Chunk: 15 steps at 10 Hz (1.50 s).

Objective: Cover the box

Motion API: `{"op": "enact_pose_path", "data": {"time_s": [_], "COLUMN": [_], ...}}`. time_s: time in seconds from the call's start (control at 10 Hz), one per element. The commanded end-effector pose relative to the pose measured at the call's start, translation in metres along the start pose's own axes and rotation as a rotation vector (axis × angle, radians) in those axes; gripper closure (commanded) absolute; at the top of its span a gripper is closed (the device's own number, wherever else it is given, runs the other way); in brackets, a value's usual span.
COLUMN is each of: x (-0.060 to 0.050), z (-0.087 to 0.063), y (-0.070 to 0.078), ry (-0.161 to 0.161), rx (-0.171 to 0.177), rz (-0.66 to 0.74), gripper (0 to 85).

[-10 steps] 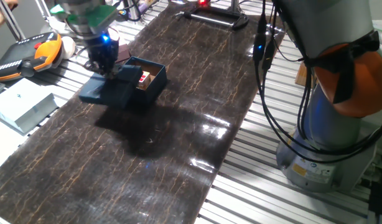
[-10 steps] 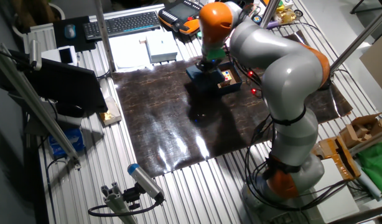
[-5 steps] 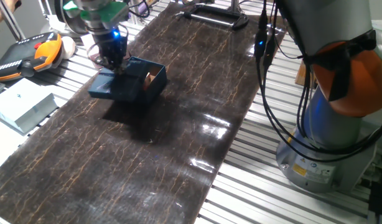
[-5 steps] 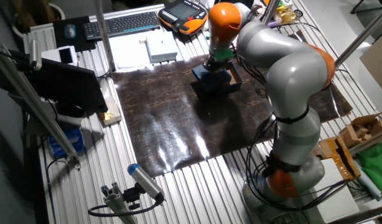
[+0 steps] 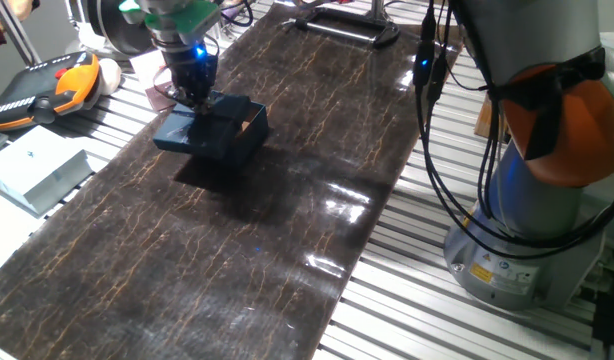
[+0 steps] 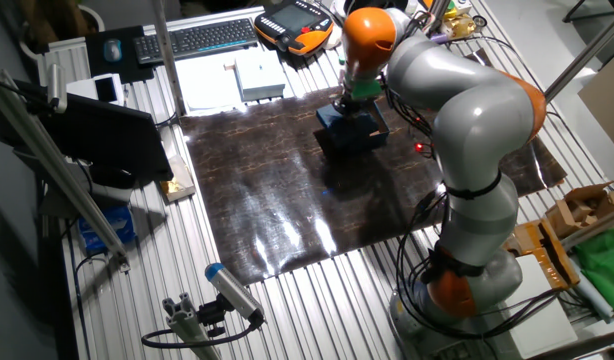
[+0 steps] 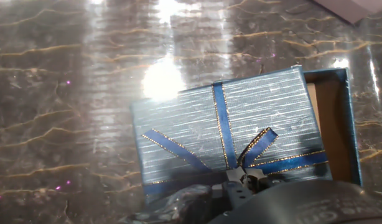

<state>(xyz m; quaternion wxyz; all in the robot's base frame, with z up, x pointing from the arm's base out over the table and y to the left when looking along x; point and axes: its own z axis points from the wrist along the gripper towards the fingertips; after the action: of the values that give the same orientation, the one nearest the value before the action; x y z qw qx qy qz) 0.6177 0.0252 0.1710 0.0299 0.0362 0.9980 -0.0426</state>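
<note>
The dark navy box (image 5: 249, 124) stands on the dark mat at the upper left, with only its right part showing open. A flat navy lid (image 5: 190, 131) with a ribbon bow hangs over the box's left part, slightly tilted. My gripper (image 5: 194, 97) is shut on the bow from above. In the hand view the lid (image 7: 219, 134) fills the centre, and a strip of the box's brown inside (image 7: 333, 127) shows at its right edge. My gripper (image 7: 241, 185) pinches the bow at the bottom. From the other fixed view, lid and box (image 6: 353, 131) merge beneath the gripper (image 6: 349, 103).
An orange teach pendant (image 5: 42, 88) and a pale box (image 5: 35, 168) lie left of the mat on the slatted table. A black stand (image 5: 347, 25) sits at the mat's far end. The arm's base (image 5: 522, 215) and cables stand to the right. A keyboard (image 6: 197, 38) lies behind.
My gripper has carried the lid to the right, from beside the box to over it. The box's inside and contents, visible earlier, are now mostly covered.
</note>
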Motion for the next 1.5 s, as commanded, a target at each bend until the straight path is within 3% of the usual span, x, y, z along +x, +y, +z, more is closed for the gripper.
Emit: {"op": "enact_pose_path", "data": {"time_s": [0.0, 0.2, 0.5, 0.7, 1.0, 1.4], "x": [-0.0001, -0.0001, -0.0001, -0.0001, -0.0001, -0.0034], "z": [0.0001, 0.0001, 0.0001, 0.0001, 0.0001, 0.001], "y": [-0.0001, -0.0001, -0.0001, -0.0001, -0.0001, -0.0058], "ry": [0.004, 0.007, 0.013, 0.006, -0.018, -0.035], "rx": [0.0, -0.05, -0.04, -0.033, -0.054, -0.044], "rz": [0.011, 0.076, 0.08, 0.077, 0.138, 0.06], "gripper": [84.3, 84.3, 84.3, 84.3, 84.3, 84.3]}}
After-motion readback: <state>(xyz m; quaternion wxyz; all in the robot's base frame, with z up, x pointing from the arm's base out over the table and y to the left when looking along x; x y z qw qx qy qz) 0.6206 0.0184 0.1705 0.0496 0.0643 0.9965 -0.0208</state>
